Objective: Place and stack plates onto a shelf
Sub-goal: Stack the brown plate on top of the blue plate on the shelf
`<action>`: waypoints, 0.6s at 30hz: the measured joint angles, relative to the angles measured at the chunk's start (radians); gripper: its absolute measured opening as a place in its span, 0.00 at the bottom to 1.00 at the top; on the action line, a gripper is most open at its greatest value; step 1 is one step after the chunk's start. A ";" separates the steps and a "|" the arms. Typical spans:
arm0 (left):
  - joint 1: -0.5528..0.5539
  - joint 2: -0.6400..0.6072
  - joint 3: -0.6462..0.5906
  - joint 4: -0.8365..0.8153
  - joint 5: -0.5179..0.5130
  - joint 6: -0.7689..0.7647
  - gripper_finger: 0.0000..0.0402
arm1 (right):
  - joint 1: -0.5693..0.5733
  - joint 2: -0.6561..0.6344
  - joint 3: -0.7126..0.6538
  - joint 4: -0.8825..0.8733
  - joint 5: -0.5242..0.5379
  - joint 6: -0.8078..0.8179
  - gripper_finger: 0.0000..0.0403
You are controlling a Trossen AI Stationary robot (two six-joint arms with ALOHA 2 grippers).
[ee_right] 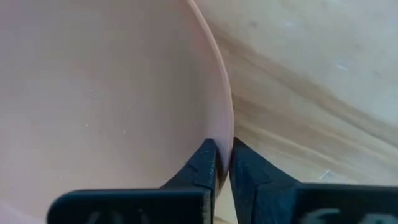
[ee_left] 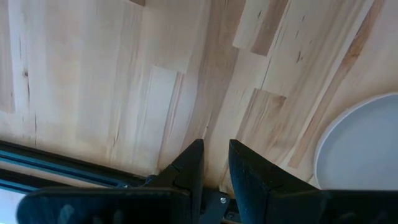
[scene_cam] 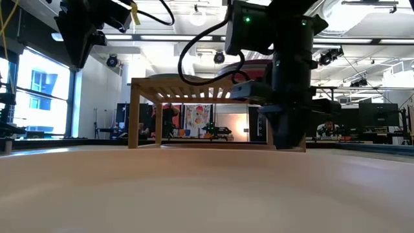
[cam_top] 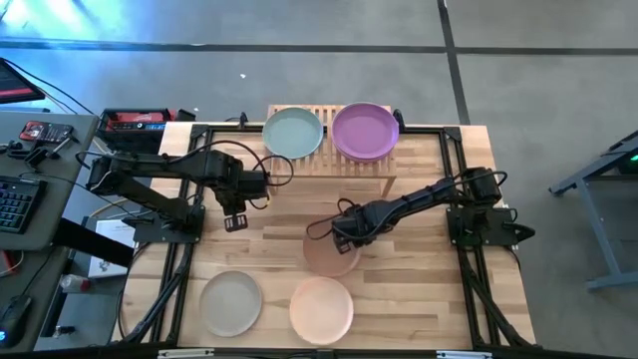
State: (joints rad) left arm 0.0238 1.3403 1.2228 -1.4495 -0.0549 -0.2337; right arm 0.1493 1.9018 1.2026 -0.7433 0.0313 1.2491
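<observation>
Where the high view looks down on the table (cam_top: 419, 289), the right end effector (cam_top: 342, 239) sits at the far edge of a brown plate (cam_top: 331, 255) near the table's middle. A peach plate (cam_top: 321, 309) lies just nearer, with a grey-beige plate (cam_top: 230, 302) to its left. On the shelf (cam_top: 334, 158) at the far edge rest a sage plate (cam_top: 293, 133) on the left and a purple plate (cam_top: 365, 131) on the right. The left end effector (cam_top: 236, 221) hovers over bare wood, well apart from every plate.

From table height in the low view, the shelf (scene_cam: 213, 90) stands on its legs beyond a pale blurred foreground, the right arm hanging dark in front of it; an open room with ceiling lights and windows lies behind.

Under the left wrist, the left end effector (ee_left: 214, 165) shows its fingers only narrowly parted and holding nothing, above light wood planks, with a pale plate rim (ee_left: 364, 149) off to one side.

Under the right wrist, the right end effector (ee_right: 224, 163) has its fingers pinched tight on the brown plate's rim (ee_right: 225, 124), one finger inside, one outside.
</observation>
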 joint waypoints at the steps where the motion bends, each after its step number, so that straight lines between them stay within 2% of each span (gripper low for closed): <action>1: 0.000 0.000 0.000 0.000 0.000 0.000 0.16 | 0.001 0.000 0.000 0.000 -0.003 0.000 0.03; 9: 0.000 0.000 0.000 0.000 0.000 0.000 0.16 | 0.001 -0.004 0.000 0.000 0.005 0.010 0.01; 18: 0.000 0.000 0.000 0.000 0.000 0.000 0.16 | 0.001 -0.093 0.000 0.001 0.109 0.035 0.00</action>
State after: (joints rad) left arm 0.0238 1.3403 1.2228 -1.4496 -0.0547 -0.2333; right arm 0.1501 1.8092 1.2026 -0.7425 0.1404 1.2842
